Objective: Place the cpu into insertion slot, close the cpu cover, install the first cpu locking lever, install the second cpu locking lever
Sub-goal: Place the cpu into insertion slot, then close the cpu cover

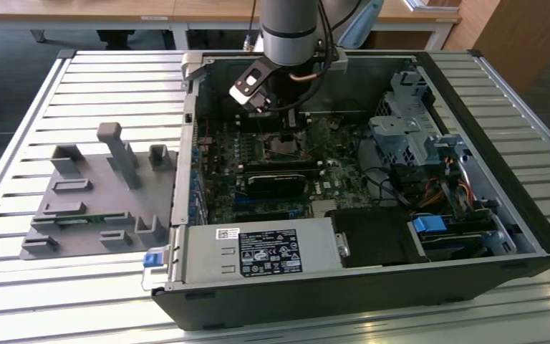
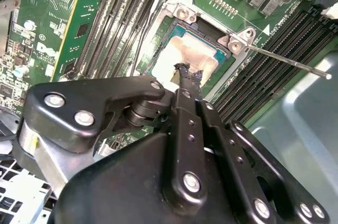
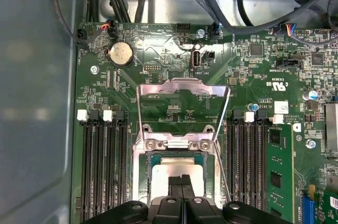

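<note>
The cpu (image 2: 185, 52) (image 3: 159, 179), a pale square chip, lies flat in the insertion slot (image 2: 179, 12) (image 3: 174, 143) on the green motherboard. My gripper (image 2: 187, 72) (image 3: 181, 182) (image 1: 277, 127) is shut, its black tips pressed together right over the chip's face, with nothing seen between them. The cpu cover (image 3: 182, 87), a silvery frame with a cut-out middle, stands flipped open behind the slot. A thin locking lever (image 2: 288, 61) (image 3: 222, 168) sticks out unlatched beside the slot.
Black memory slots (image 3: 100, 166) flank the socket, with a green card (image 3: 277, 171) in one. A coin battery (image 3: 120, 54) and cables sit behind. In the case are a power supply (image 1: 256, 251), a black card (image 1: 275, 179) and a drive cage (image 1: 418, 143). A grey fixture (image 1: 103, 193) lies on the slatted table.
</note>
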Available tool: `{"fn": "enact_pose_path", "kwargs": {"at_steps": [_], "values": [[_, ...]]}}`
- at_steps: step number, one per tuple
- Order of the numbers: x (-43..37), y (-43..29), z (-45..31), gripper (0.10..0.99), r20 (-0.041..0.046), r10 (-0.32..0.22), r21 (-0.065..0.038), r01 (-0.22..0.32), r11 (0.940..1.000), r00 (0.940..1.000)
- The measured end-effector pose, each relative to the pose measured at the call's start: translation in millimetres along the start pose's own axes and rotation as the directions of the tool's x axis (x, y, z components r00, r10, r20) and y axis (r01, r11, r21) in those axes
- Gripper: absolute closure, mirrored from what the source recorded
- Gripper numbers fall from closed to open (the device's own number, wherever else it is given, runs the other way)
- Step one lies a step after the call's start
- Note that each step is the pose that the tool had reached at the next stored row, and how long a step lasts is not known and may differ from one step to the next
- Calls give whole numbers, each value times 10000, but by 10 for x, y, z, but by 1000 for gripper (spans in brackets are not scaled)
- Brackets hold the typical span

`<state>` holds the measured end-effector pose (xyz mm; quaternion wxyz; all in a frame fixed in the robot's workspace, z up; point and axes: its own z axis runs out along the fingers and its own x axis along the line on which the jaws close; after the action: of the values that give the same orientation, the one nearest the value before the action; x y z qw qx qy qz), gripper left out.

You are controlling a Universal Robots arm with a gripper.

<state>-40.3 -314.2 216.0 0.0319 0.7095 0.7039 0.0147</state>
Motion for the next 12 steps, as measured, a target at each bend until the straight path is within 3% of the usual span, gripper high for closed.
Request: {"fn": "enact_pose_path", "kwargs": {"at_steps": [12], "values": [[-1,2,-42,980,4,0,1,0,10000,10000]]}}
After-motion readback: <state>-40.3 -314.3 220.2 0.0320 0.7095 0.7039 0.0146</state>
